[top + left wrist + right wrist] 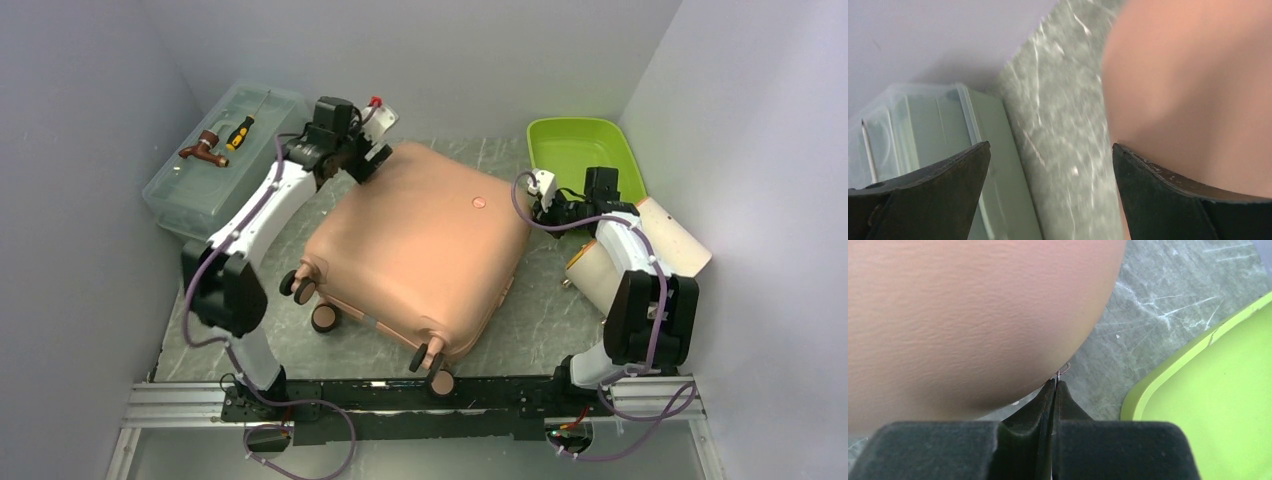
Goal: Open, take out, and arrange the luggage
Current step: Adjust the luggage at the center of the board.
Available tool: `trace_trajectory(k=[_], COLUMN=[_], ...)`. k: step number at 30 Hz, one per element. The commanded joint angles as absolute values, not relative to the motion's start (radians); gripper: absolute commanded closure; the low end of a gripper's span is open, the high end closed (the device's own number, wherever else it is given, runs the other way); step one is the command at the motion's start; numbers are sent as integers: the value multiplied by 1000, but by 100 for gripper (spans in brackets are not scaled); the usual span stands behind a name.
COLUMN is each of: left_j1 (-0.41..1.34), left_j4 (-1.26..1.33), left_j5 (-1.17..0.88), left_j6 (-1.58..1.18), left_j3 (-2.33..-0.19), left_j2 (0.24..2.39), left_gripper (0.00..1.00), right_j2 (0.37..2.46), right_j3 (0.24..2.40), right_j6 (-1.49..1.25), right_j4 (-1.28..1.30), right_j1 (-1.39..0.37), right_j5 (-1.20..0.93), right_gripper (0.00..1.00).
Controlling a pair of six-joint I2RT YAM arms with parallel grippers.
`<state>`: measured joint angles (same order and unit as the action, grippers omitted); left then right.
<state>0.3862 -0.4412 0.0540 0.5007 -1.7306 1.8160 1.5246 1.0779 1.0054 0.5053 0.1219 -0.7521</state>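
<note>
The luggage [420, 250], a salmon-pink hard-shell case, lies flat and closed in the middle of the table, wheels toward the arms. My left gripper [372, 160] hovers at its far left corner. In the left wrist view this gripper [1050, 145] is open with only table between its fingers, the pink shell [1198, 75] just right of the right finger. My right gripper [533, 205] is at the case's right far corner. In the right wrist view it [1056, 382] is shut, pinching a thin metal zipper pull [1064, 368] under the shell's [963, 315] curved edge.
A translucent grey-green toolbox [220, 165] stands at the back left with a screwdriver [240, 130] and a brown tool [205, 150] on its lid. A lime green tray [580, 150] sits at the back right. A cream cylinder [640, 250] lies by the right arm.
</note>
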Motion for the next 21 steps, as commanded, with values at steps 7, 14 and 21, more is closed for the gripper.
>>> trace_trajectory(k=[7,14,21], left_j1=[409,371,362], left_j4=[-1095,-1299,-1260], left_j5=[-207,-272,-56], left_j6=[571,576,535], left_j3=[-1403,-1296,-1175], left_j2=[1276,1142,1100], left_gripper=[0,0,1], right_j2=[1463,1508,1530], right_j3=[1029,1062,1076], right_j6=[1001,941,911], right_j4=[493,441,416], right_j1=[93,86,64], right_j5=[-944,-932,-920], right_gripper=[100,100,100])
